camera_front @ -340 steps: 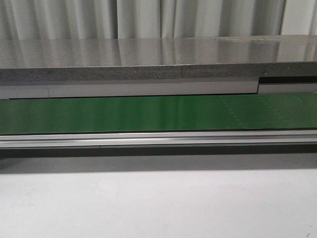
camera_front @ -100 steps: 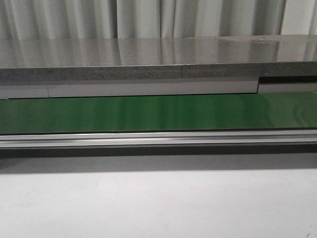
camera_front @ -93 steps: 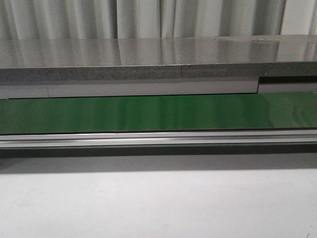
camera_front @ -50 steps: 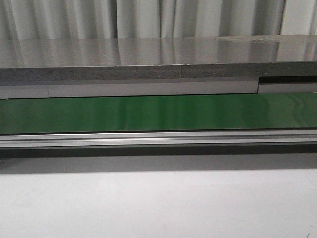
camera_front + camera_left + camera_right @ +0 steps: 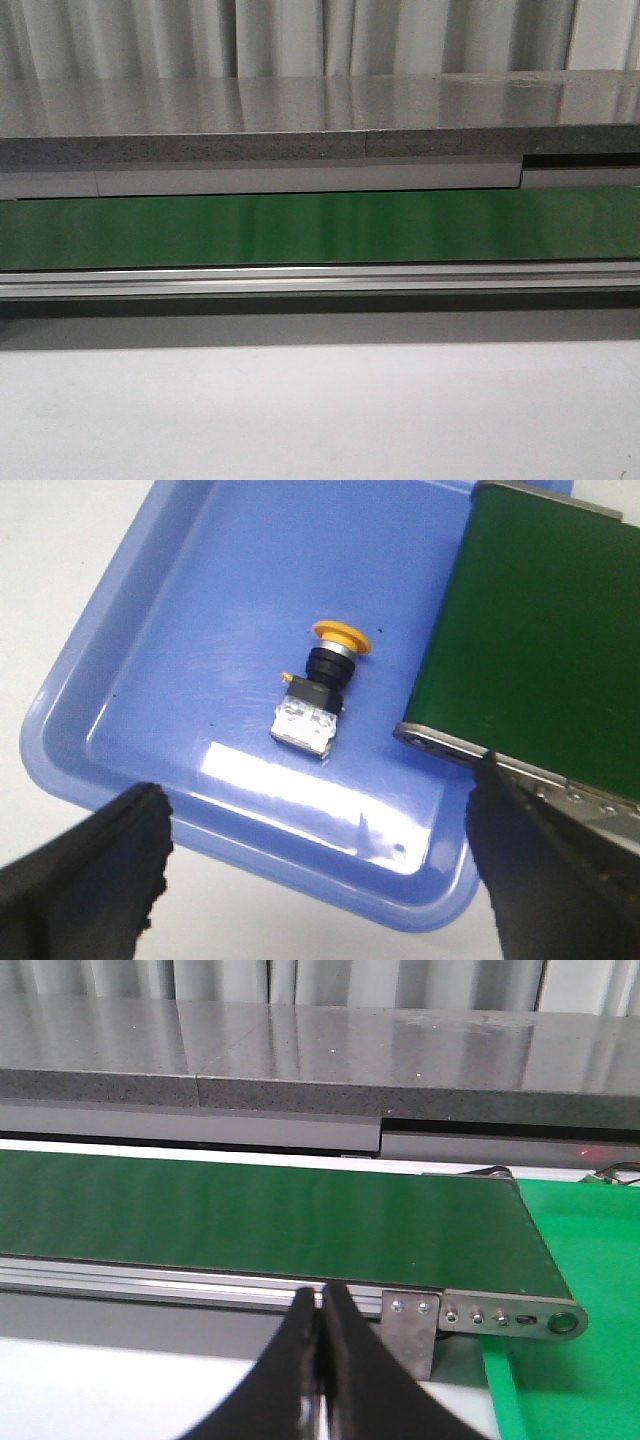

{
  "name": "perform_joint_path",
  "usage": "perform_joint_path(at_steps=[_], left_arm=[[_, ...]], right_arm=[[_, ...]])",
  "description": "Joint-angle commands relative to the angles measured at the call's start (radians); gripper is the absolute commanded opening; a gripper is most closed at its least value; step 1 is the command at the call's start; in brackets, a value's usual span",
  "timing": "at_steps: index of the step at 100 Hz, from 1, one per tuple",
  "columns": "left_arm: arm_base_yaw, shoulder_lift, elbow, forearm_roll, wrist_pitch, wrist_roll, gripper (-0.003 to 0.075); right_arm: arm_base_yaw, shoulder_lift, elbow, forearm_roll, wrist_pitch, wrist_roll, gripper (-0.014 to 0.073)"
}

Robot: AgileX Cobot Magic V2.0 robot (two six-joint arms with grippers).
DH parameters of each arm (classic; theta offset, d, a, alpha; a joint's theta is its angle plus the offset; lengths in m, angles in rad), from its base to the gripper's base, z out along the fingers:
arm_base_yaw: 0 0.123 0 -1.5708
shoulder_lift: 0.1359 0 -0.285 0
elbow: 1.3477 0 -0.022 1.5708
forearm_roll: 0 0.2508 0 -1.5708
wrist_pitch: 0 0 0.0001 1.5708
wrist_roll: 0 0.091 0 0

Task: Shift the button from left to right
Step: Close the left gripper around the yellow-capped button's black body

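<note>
My left gripper (image 5: 320, 880) hung with fingers spread wide, framing the button (image 5: 320, 692) centre-frame in the blue tray (image 5: 150, 630); my right gripper (image 5: 322, 1360) rested clenched, idle.

The blue tray (image 5: 150, 630) is partly hidden under the conveyor belt (image 5: 545, 630).

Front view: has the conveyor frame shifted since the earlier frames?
No. The green belt and its aluminium rail sit at the same height against the grey counter.
</note>
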Motion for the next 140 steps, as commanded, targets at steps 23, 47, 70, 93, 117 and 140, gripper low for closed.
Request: perform_joint_path(at_steps=[23,47,70,93,117,140], left_arm=[[0.004,0.335,-0.278,-0.001,0.047,0.069,0.0584],[0.004,0.514,-0.429,0.007,0.161,0.135,0.0584],[0.008,0.549,-0.437,0.068,0.152,0.142,0.0585],[0.015,0.578,-0.437,0.066,0.14,0.149,0.0585],[0.015,0.611,-0.437,0.047,0.133,0.151,0.0584],[0.015,0.667,-0.437,0.015,0.135,0.168,0.0584]], right_arm=[[0.0,-0.02,-0.015,0.0,-0.086,0.0,-0.0067],[0.0,-0.02,-0.015,0.0,-0.086,0.0,-0.0067],[0.0,-0.02,-0.015,0.0,-0.086,0.0,-0.0067],[0.0,-0.02,-0.015,0.0,-0.086,0.0,-0.0067],[0.0,-0.02,-0.015,0.0,-0.086,0.0,-0.0067],[0.0,-0.02,-0.015,0.0,-0.086,0.0,-0.0067]])
